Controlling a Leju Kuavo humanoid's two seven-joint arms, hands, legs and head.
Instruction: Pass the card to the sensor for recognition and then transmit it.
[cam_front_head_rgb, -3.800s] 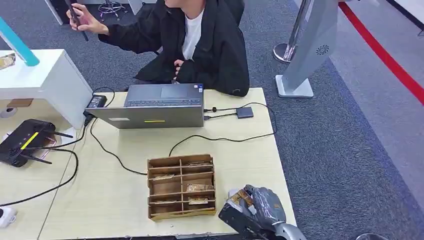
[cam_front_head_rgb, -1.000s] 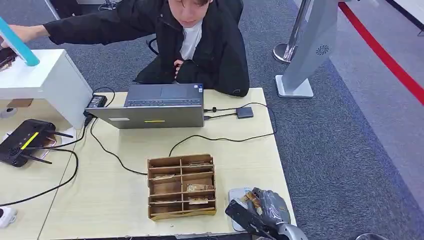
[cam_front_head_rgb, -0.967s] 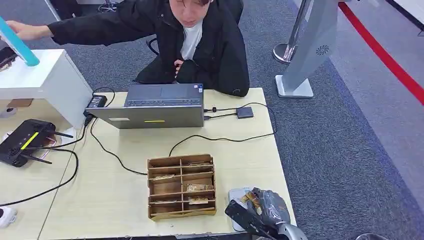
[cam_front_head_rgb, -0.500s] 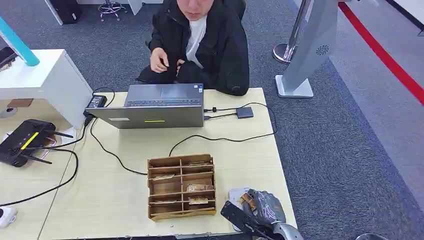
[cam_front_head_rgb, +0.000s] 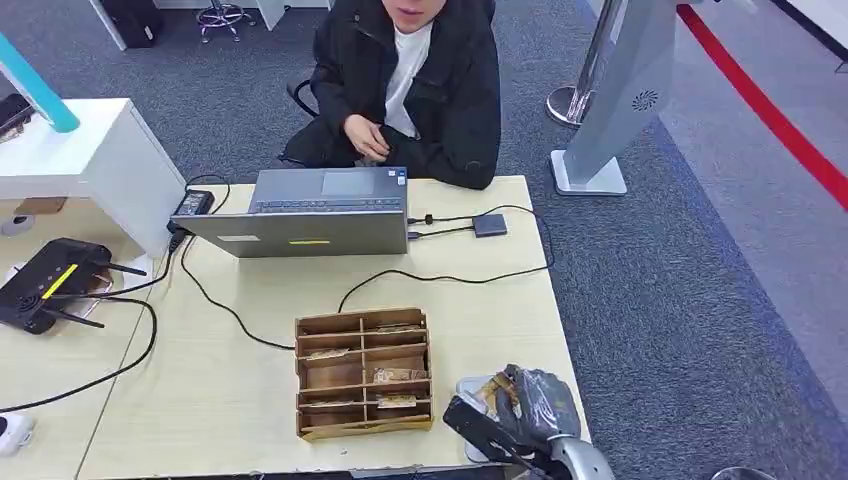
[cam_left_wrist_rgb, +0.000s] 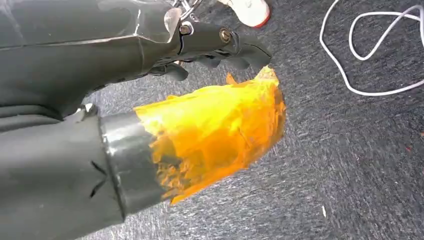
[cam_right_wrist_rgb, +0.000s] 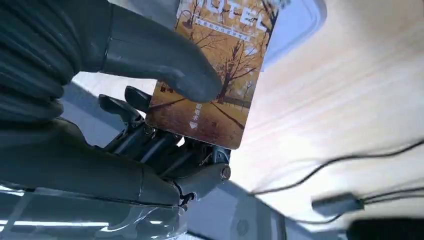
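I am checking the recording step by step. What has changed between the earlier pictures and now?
The person drew the outstretched arm back from the white stand and now sits upright behind the laptop. The right hand still holds the card over the pale sensor pad, barely shifted. The wooden organizer stayed put.

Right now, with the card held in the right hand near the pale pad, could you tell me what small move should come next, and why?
Probably lower the card flat onto the pale sensor pad. The right hand grips it between thumb and fingers over the pad at the table's near right corner, and the card looks raised off it, so reading may not have happened; handing over comes after.
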